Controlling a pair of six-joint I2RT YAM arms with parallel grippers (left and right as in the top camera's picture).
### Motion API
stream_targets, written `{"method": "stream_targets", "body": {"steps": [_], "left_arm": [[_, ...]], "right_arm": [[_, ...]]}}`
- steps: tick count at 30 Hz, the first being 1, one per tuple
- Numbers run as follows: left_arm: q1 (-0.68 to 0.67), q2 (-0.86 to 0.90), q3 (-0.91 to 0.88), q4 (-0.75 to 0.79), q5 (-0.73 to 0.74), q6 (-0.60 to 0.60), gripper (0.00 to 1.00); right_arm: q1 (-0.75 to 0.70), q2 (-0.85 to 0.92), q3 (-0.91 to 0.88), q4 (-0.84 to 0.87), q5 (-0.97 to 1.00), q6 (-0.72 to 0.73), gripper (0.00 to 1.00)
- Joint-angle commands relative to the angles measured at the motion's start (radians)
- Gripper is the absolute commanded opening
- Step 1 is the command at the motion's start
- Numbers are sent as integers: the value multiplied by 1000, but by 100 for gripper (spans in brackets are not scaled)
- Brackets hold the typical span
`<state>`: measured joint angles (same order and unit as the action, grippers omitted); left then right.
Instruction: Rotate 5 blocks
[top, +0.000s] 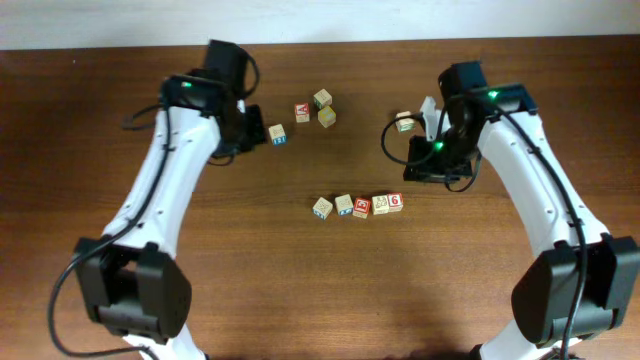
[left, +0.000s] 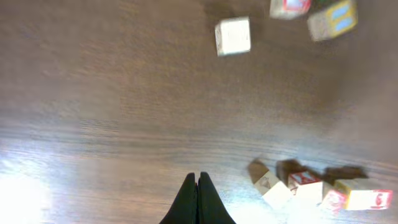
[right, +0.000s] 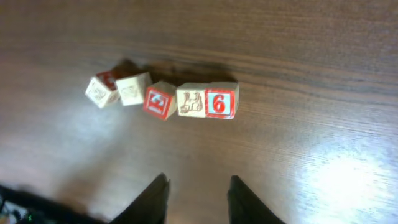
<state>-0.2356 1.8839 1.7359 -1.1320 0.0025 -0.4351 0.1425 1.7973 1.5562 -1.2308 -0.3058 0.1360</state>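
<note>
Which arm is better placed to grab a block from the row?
Probably right: the right tool is open, empty, facing the row of blocks. The left tool is shut, the row off to one side.

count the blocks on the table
10. Five blocks in a row mid-table; three clustered behind; one by the left arm; one by the right arm. Arms may hide more.

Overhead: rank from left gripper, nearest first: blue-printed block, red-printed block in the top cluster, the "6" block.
1. Blue-printed block, just beside the left gripper.
2. Red-printed block, left side of the top cluster.
3. "6" block, right end of the lower row.
</note>
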Motion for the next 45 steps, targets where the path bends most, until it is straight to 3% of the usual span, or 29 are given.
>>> {"method": "stream_targets", "body": {"steps": [1,8,13,28,45], "left_arm": [[-35,21,-90,44,-27,-22,0],[-95,21,-198,122,9,47,0],[-135,21,-301,235,93,-82,0],[-205,22,-452,407,53,-156,0],[-249,27,-452,424,117,-126,0]], "right_arm": [[-8,-5,-72,46,34,45,26],[-63,16,-175,162,49,61,22],[-64,76,-177,217,48,22,19],[-63,128,-264,279,23,22,16],[5,128,-320,331,-57,21,16]]}}
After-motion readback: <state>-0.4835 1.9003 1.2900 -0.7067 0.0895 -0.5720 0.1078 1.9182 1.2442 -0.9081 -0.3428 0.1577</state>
